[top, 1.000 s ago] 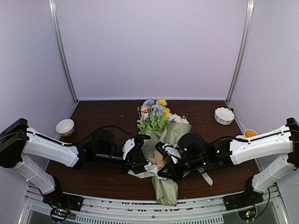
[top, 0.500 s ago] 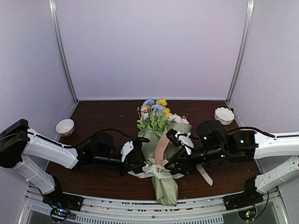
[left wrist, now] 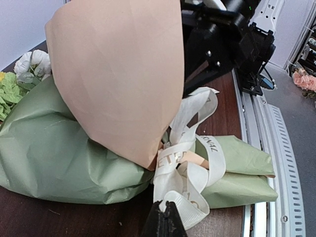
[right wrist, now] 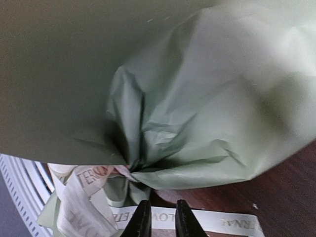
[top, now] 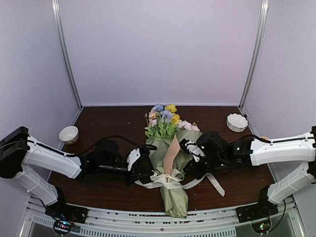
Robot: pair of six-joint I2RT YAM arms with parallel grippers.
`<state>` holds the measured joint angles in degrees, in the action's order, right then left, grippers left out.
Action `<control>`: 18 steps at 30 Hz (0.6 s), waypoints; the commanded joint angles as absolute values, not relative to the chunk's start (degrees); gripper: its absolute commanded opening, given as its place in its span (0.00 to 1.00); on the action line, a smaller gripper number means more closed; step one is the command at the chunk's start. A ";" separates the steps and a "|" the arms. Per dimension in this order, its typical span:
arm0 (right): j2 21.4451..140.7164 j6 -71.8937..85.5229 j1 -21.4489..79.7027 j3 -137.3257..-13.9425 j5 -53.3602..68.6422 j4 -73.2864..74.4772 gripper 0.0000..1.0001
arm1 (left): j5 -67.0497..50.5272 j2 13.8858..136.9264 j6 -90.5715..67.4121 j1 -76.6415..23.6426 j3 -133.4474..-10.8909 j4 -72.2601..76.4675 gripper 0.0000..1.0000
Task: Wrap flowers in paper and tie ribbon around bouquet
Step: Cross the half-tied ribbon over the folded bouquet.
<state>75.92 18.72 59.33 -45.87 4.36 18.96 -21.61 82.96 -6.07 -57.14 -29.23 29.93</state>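
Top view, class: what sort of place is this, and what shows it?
Probably a robot test booth: plain walls and metal posts enclose a table, the left arm and right arm are bolted at its near edge, and a bouquet lies between them.

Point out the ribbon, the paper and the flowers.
ribbon [left wrist: 173, 159]: left wrist view, on the knotted loops.
paper [left wrist: 118, 74]: left wrist view, on the tan flap.
flowers [top: 165, 116]: top external view, on the blue bloom.

Paper: sage green, tan flap. Ribbon: cream, dark lettering. Flowers: blue, yellow, pink, white; green leaves. Table: dark brown.
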 commanded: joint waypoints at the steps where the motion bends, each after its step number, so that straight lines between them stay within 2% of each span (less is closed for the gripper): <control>1: 78.37 14.81 59.33 -43.26 19.08 5.33 0.19 | -21.13 81.69 -5.21 -56.87 -28.28 31.55 0.00; 5: 80.01 14.08 58.91 -41.55 24.67 -1.62 0.19 | -20.74 82.16 -5.10 -56.87 -28.34 31.07 0.00; 12: 84.63 11.26 58.71 -44.67 30.37 0.00 0.19 | -21.01 83.08 -4.91 -56.87 -29.35 30.40 0.00; 18: 83.97 10.42 58.77 -44.83 30.06 0.98 0.19 | -21.04 82.81 -4.90 -56.87 -29.14 30.28 0.00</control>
<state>84.86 11.94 59.00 -43.13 28.67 1.83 -21.37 82.83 -5.85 -57.14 -28.91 29.02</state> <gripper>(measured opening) 0.191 0.010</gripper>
